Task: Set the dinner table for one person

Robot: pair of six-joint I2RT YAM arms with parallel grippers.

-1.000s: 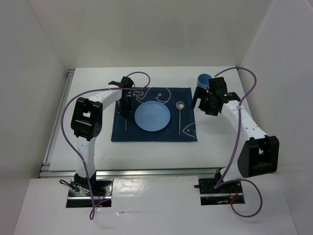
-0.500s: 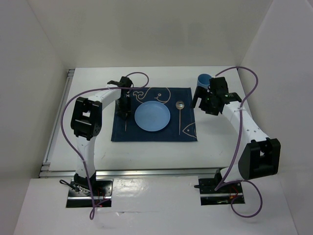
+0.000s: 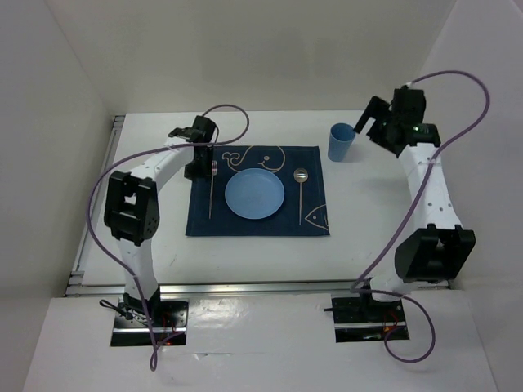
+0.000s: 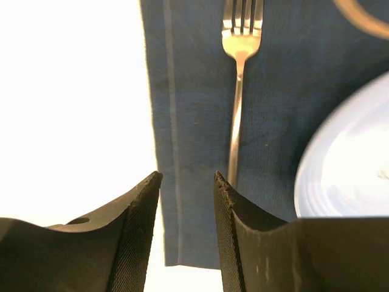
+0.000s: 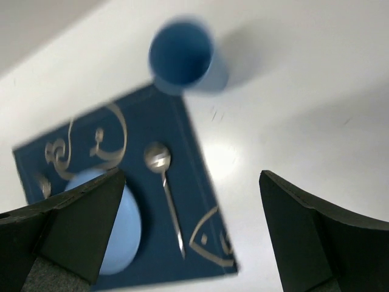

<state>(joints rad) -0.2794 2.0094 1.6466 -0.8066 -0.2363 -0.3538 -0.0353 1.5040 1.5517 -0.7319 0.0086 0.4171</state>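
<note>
On the white dinner table (image 3: 147,229) lies a navy placemat (image 3: 257,220) with a light blue plate (image 3: 255,195) in its middle. A fork (image 3: 212,188) lies left of the plate and a spoon (image 3: 301,186) right of it. A blue cup (image 3: 340,142) stands on the table off the mat's far right corner. My left gripper (image 3: 197,170) hovers over the mat's far left edge, open and holding nothing. In the left wrist view the fork (image 4: 238,103) lies free ahead of the gripper (image 4: 187,182). My right gripper (image 3: 374,117) hangs wide open above and right of the cup (image 5: 181,56).
Metal rails (image 3: 96,204) run along the table's left and near edges. White walls close in the back and both sides. Purple cables loop off both arms. In the right wrist view the spoon (image 5: 163,182) and the plate (image 5: 124,231) lie on the mat below.
The left gripper opened, let go of the fork and drew back toward the mat's far left edge. The right arm rose and swung back to the right, away from the cup.
</note>
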